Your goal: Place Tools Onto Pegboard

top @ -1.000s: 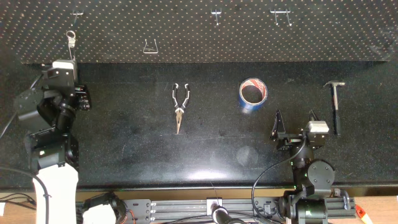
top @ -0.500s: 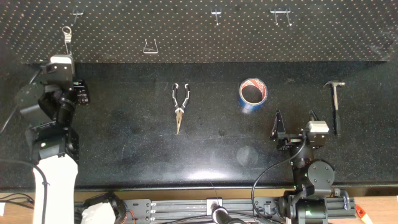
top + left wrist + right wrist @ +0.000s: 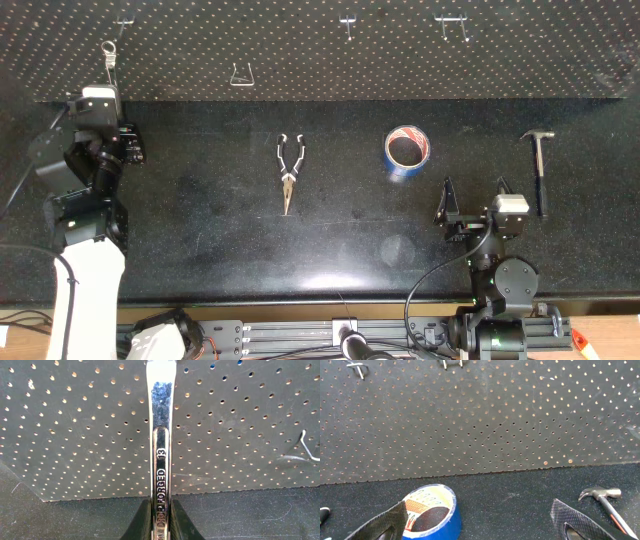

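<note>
Your left gripper (image 3: 160, 506) is clamped on the shank of a chrome wrench (image 3: 161, 450), its two fingers pressed to either side of the steel. The wrench stands upright in front of the pegboard (image 3: 75, 435). In the top view it sits at about ten o'clock of the work surface, with its upper end over the perforated panel. A wire hook (image 3: 122, 19) lies at roughly one o'clock of that end, near it. You cannot tell from these views whether the wrench touches the hook or the board.

Your right gripper (image 3: 473, 186) is held well above the black table (image 3: 200, 230) at about four o'clock of the surface, jaws wide apart and holding nothing. In its wrist view the two dark fingertips (image 3: 382, 524) frame the table ahead.

The blue roll of tape (image 3: 407, 150) stands on the table at eleven o'clock of the right gripper, near it but apart. The hammer (image 3: 540, 172) lies at three o'clock of the tape, well apart, its head toward the pegboard and its handle pointing to six o'clock. The needle-nose pliers (image 3: 290, 172) lie near the middle of the table at nine o'clock of the tape, handles toward the board and nose toward six o'clock.

On the pegboard more hooks wait: a triangular wire holder (image 3: 241, 75) at eleven o'clock of the pliers, and a double hook (image 3: 452, 24) at one o'clock of the tape.
</note>
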`<action>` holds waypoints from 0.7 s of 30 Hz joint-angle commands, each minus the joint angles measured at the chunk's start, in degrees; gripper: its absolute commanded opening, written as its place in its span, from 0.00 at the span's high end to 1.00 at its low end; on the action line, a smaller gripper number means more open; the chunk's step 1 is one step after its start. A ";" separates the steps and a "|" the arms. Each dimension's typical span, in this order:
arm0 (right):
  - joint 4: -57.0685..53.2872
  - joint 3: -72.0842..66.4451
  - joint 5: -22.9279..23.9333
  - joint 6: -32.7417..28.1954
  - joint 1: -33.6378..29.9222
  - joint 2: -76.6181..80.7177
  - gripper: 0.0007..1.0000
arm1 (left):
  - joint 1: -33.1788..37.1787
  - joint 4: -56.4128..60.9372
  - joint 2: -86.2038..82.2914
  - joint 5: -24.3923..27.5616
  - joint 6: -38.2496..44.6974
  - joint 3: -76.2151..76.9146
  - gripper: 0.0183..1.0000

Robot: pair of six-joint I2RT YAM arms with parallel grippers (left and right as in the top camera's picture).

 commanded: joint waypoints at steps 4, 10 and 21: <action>-0.33 -0.20 0.50 0.63 0.39 -0.26 0.07 | -0.09 3.23 1.14 -0.66 -1.07 0.35 0.99; -0.31 -0.20 0.50 0.63 0.39 -0.26 0.07 | -0.20 3.48 1.33 0.85 -1.07 0.35 0.99; -0.33 -0.20 0.52 0.63 0.39 -0.26 0.07 | -0.20 1.92 1.33 1.31 -1.03 0.35 0.99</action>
